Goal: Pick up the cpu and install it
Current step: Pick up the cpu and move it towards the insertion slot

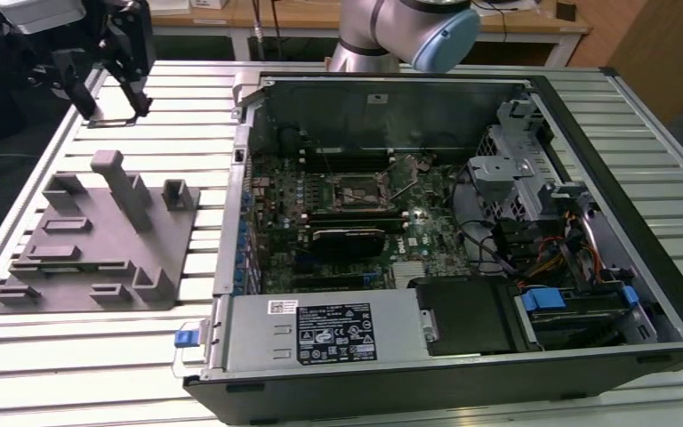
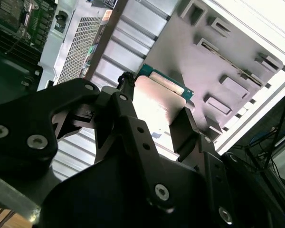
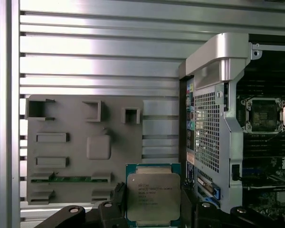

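Observation:
In both wrist views the cpu (image 3: 153, 194) (image 2: 157, 100), a thin square chip with a silvery top and green edge, sits between my gripper's (image 3: 153, 205) (image 2: 154, 113) black fingers (image 3: 118, 195), which are shut on its two sides. It hangs in the air above the grey plastic tray (image 3: 85, 147) (image 2: 228, 61). In the exterior view my gripper (image 1: 114, 108) is at the upper left, above the slatted table and beyond the tray (image 1: 99, 240). The dark metal-framed socket (image 1: 359, 189) (image 3: 265, 114) lies on the motherboard inside the open computer case, off to the exterior view's right of my gripper.
The open computer case (image 1: 246, 178) takes up the middle and right of the slatted table (image 1: 68, 356), with its metal wall between the tray and the motherboard. A power supply (image 1: 317, 334), drive cage (image 1: 519, 169) and cables stand inside. The arm's base (image 1: 407, 36) is behind the case.

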Action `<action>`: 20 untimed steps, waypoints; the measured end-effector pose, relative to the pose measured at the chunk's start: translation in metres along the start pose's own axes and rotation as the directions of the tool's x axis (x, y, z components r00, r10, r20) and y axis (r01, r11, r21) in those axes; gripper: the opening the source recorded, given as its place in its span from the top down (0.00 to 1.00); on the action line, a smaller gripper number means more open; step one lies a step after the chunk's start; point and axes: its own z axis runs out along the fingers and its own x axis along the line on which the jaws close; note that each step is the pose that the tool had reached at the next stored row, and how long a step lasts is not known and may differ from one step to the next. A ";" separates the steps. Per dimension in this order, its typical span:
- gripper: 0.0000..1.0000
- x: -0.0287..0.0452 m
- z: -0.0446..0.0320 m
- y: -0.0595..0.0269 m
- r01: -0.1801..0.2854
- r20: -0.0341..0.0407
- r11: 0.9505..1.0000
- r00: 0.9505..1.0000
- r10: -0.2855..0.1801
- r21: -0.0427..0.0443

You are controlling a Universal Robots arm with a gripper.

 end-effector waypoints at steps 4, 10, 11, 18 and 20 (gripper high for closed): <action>0.46 -0.0077 0.0008 0.0001 0.000 0.000 1.000 1.000 0.000 0.000; 0.46 -0.0185 0.0020 0.0003 0.000 0.000 1.000 1.000 0.000 0.000; 0.46 -0.0209 0.0023 0.0004 0.000 0.000 1.000 1.000 0.000 0.000; 0.46 -0.0431 0.0047 0.0007 0.000 0.000 1.000 1.000 0.000 0.000; 0.46 -0.0506 0.0056 0.0008 0.000 -0.001 1.000 1.000 0.000 0.000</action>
